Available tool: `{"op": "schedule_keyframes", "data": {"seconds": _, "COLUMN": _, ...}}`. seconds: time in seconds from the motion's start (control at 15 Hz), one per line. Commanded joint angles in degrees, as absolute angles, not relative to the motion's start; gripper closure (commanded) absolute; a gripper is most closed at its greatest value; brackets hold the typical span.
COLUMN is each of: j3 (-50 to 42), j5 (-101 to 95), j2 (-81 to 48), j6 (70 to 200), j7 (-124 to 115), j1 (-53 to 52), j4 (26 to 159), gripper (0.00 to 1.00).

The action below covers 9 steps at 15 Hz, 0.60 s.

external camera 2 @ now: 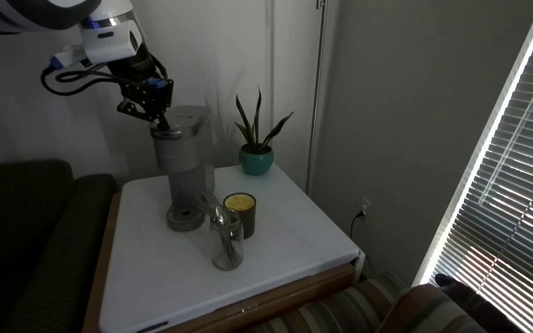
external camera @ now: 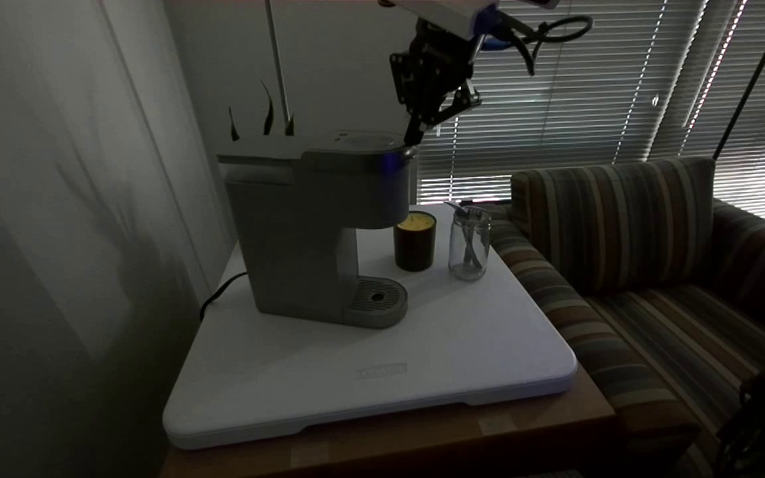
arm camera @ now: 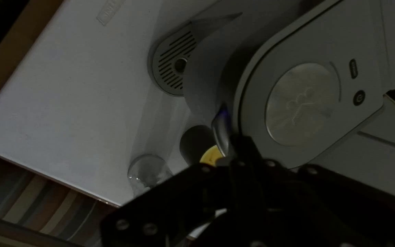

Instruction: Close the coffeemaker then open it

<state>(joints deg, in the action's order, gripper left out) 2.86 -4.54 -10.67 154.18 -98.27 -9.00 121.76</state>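
Observation:
The grey coffeemaker (external camera: pixel 303 245) stands upright on a white table top, and it also shows in an exterior view (external camera 2: pixel 181 157). Its lid (arm camera: pixel 348 44) lies flat, down on the brew head. A shiny metal handle (arm camera: pixel 222 128) sticks out at the lid's front edge. My gripper (arm camera: pixel 243 147) has its black fingers together at the lid's front rim, right beside the handle. In both exterior views the gripper (external camera: pixel 412 136) (external camera 2: pixel 162 122) points down with its tips at the front top edge. Whether the tips press on the lid or only hover is too dark to tell.
A dark candle cup (external camera: pixel 414 242) and a glass jar with cutlery (external camera: pixel 469 245) stand beside the coffeemaker. A teal plant pot (external camera 2: pixel 256 159) stands at a table corner. A striped armchair (external camera: pixel 615 232) adjoins the table (external camera: pixel 475 345). A wall is close behind.

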Motion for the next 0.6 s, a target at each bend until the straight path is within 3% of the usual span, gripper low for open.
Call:
{"op": "schedule_keyframes", "data": {"seconds": 0.0, "j3": 1.3, "j5": -7.8, "j2": -10.4, "j6": 151.2, "j7": -98.4, "j1": -10.0, "j4": 120.2, "gripper": 1.0}}
{"op": "schedule_keyframes", "data": {"seconds": 0.53, "j3": 0.9, "j5": -13.7, "j2": -8.4, "j6": 146.9, "j7": -99.7, "j1": -9.9, "j4": 118.1, "gripper": 1.0}}
